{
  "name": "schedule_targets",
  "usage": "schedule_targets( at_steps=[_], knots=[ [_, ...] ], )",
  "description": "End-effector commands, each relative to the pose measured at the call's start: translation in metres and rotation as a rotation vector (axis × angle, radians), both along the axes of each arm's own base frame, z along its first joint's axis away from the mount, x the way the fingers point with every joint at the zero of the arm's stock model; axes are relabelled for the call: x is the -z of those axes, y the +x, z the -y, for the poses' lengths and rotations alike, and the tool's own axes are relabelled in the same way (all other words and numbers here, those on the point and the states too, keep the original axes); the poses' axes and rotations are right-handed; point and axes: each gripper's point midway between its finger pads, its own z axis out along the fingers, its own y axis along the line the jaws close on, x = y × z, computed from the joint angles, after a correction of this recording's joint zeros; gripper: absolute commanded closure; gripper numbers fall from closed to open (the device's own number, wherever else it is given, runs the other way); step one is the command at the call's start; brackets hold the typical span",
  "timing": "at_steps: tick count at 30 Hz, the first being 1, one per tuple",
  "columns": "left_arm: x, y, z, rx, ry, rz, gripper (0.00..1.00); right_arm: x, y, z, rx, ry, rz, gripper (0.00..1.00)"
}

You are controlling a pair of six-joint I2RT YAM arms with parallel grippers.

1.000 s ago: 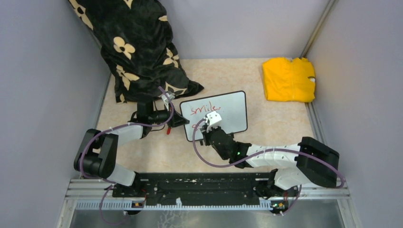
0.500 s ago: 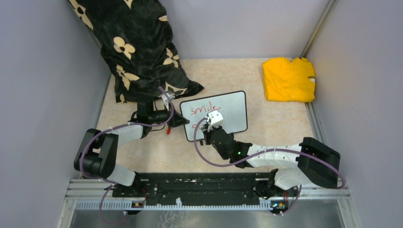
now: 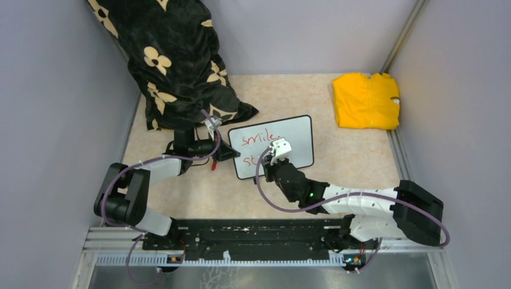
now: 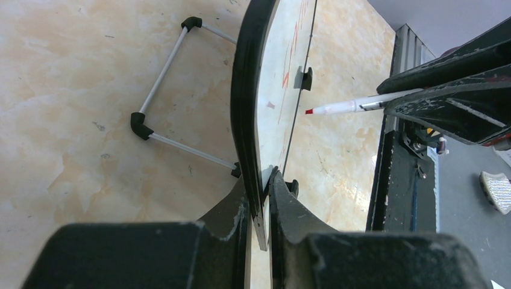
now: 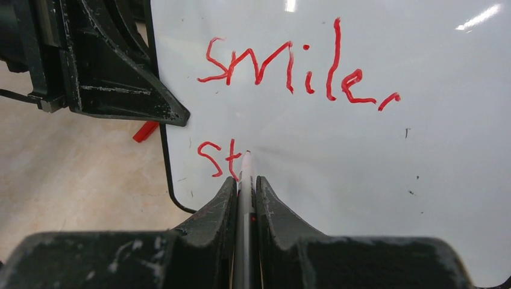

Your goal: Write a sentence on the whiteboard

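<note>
Right tool (image 5: 244, 180) was clenched on one slim white marker (image 5: 245, 164), tip right at the glossy whiteboard (image 5: 373, 180). Left tool (image 4: 259, 189) pinched the board's thin black frame, board propped mid-table (image 3: 349, 174). The sentence (image 5: 289, 66) was two scrawly red lines: "smile," and "st". Further back sat one folded yellow cloth (image 3: 366, 100) and one black floral fabric (image 3: 175, 60).

At the far left of the desk (image 3: 355, 156) we see a black cloth (image 3: 175, 66) with cream flowers, heaped; a folded yellow cloth (image 3: 366, 100) lies far right, a small red piece (image 5: 144, 130) nearer the front.
</note>
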Motion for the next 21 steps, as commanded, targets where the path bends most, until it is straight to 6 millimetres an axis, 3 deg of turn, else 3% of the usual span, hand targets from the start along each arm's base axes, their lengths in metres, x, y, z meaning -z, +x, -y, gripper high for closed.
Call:
schedule_targets(
  at_steps=[1, 21],
  knots=[
    [0.044, 0.007, -0.015, -0.076, 0.141, -0.026, 1.00, -0.019, 0.004, 0.006, 0.030, 0.065, 0.027, 1.00],
    [0.044, 0.007, -0.015, -0.074, 0.140, -0.026, 1.00, -0.008, 0.014, 0.002, 0.068, 0.048, 0.001, 1.00]
  ],
)
